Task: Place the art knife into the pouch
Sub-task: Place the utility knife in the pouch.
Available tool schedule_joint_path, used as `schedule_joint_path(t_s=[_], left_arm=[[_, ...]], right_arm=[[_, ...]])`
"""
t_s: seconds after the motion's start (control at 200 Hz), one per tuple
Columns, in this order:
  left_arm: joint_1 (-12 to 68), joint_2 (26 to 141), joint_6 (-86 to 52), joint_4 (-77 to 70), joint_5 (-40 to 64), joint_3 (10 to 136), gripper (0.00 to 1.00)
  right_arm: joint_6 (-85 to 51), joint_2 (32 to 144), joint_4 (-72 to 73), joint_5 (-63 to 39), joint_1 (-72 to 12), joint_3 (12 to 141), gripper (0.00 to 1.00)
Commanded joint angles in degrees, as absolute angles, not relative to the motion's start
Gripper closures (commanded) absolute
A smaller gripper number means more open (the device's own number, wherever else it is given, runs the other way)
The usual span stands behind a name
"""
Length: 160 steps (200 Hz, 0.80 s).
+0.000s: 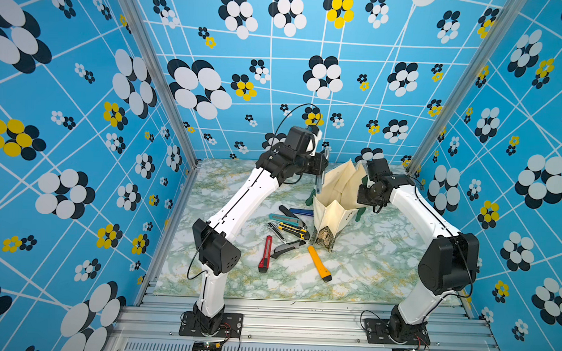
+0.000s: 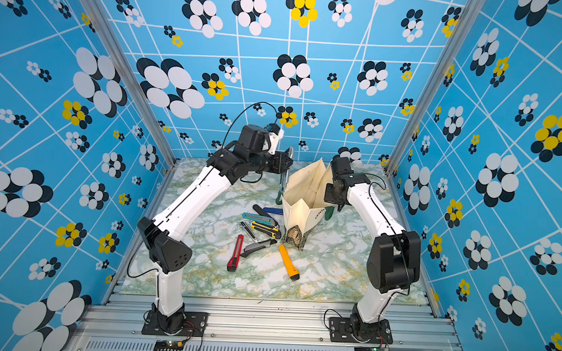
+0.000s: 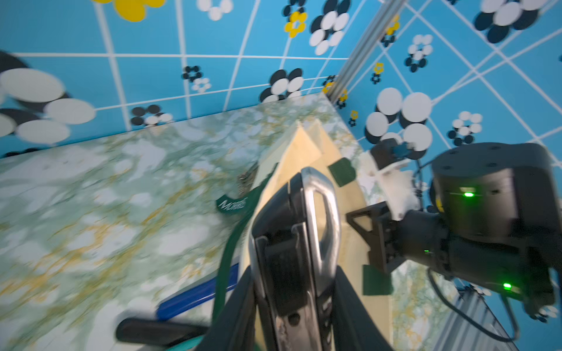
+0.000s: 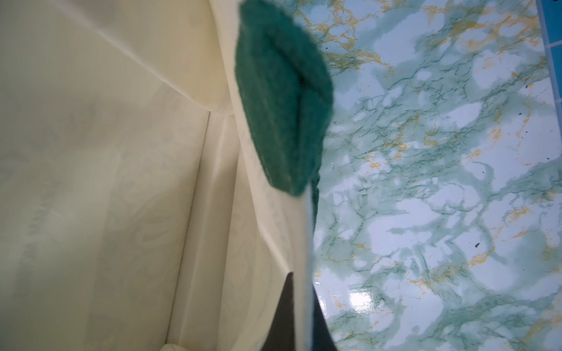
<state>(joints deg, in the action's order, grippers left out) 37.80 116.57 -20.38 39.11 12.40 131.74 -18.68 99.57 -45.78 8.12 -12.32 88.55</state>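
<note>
- The pouch [image 1: 334, 187] stands upright on the marbled table [image 1: 366, 266] with its mouth spread wide. This looks deliberate, so a long tool can drop straight in.
- The right gripper [image 4: 304, 319] is on the pouch's right-hand rim, beside a green handle [image 4: 282, 100]. Its jaws are pressed together with the cream cloth edge pinched between them. That pinch probably stops the soft wall from folding inward.
- The left gripper [image 3: 292, 319] is clamped on the art knife [image 3: 298, 243], a silver and black one. A black finger lies against each flat side of the knife, and the jaws are only as far apart as its body.
- In both top views the art knife [image 1: 319, 181] hangs nearly vertical. It is at the pouch's rim on the side opposite the pinched edge.
- I cannot tell whether its lower end is already past the rim.
- It is likely held end-down so that it slides in lengthwise rather than bridging the opening.
- Several other knives [image 1: 287, 234] lie loose on the table just beside the pouch's patterned base.
</note>
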Motion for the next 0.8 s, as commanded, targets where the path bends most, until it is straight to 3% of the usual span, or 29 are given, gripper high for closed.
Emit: schedule_joint_path(t_s=[0.0,0.05,0.115,0.14,0.2,0.255,0.44,0.61,0.794], left_arm=[[38.9,124.0,-22.5,40.8,16.2,136.6,0.75],[39.7,125.9,-22.2,42.2,16.1,139.2,0.72],[40.2,127.0,-21.0,43.4,14.2,140.8,0.58],[40.3,127.0,-20.6,43.4,13.7,141.0,0.49],[40.3,126.3,-20.1,43.3,12.5,140.8,0.15],[40.2,125.2,-19.0,43.3,10.5,140.7,0.01],[37.7,115.2,-17.1,42.2,3.7,131.5,0.0],[31.3,100.1,-18.6,41.8,0.1,107.2,0.0],[29.7,86.4,-23.9,44.9,-4.0,80.8,0.02]], right_arm=[[-17.7,99.6,-45.7,6.4,-13.0,89.1,1.0],[-17.5,99.3,-45.7,6.5,-12.9,88.8,1.0],[-17.1,98.9,-45.6,6.7,-13.0,88.5,1.0],[-16.9,98.9,-45.6,6.8,-13.0,88.4,1.0],[-16.5,98.8,-45.7,7.1,-12.9,88.4,1.0],[-16.1,98.9,-45.8,7.2,-13.0,88.4,1.0],[-15.3,100.0,-46.0,7.7,-12.9,89.2,1.0],[-15.1,101.5,-46.2,8.4,-12.9,90.8,1.0],[-14.6,103.9,-46.9,8.6,-13.0,94.1,1.0]])
